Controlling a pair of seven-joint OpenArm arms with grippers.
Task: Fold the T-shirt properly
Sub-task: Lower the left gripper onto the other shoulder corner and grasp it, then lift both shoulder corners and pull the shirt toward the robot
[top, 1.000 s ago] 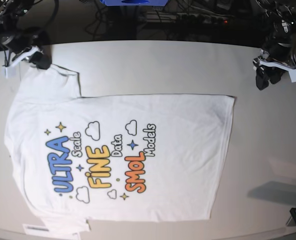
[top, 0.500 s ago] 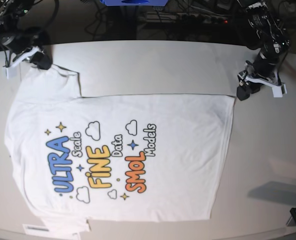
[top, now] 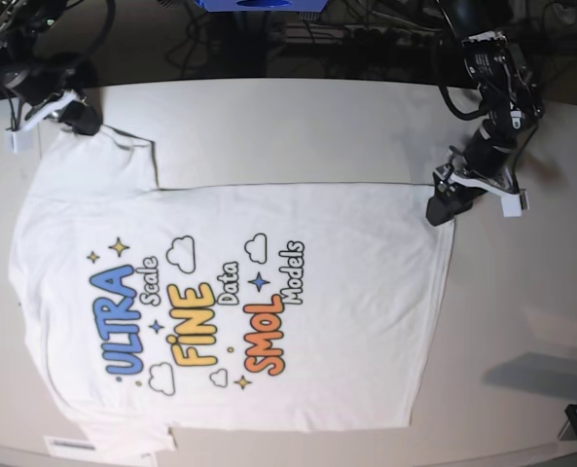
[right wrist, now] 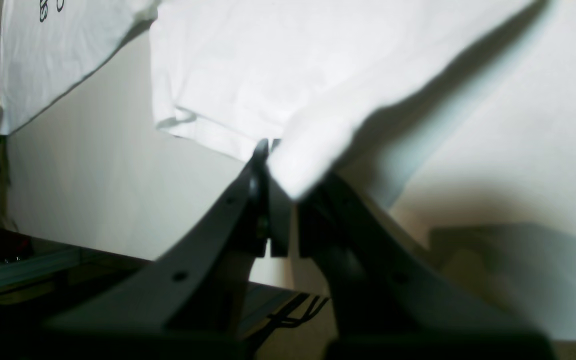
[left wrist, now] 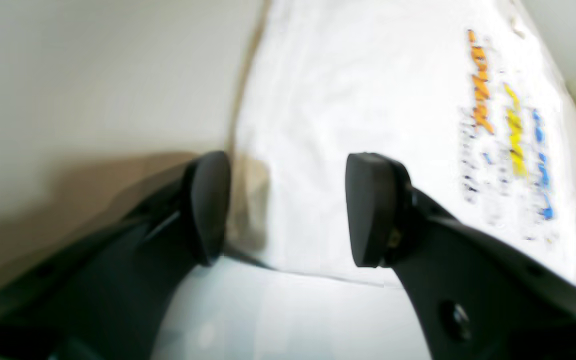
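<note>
We saw the T-shirt (top: 230,302) lying flat on the pale counter (top: 298,126), print side up, and it filled most of the left and middle of the base view. The coloured words "ULTRA", "FINE" and "SMOL" ran sideways in the lower left part of that frame.

The right hand (top: 74,115) was at the upper left of the base view, at the sleeve corner of the shirt. In the right wrist view this hand (right wrist: 273,165) was closed tight on a fold of the white cloth, and the cloth came out above the dark fingers (right wrist: 248,200).

The left hand (top: 444,206) was at the upper right of the base view, on the corner of the hem. In the left wrist view this hand (left wrist: 288,207) stood wide, with one black pad (left wrist: 208,205) over the bare counter and the other pad (left wrist: 368,210) over the white cloth, so the edge of the shirt ran between them. The view was blurred, and we could not tell if the pads touched the cloth.
</note>
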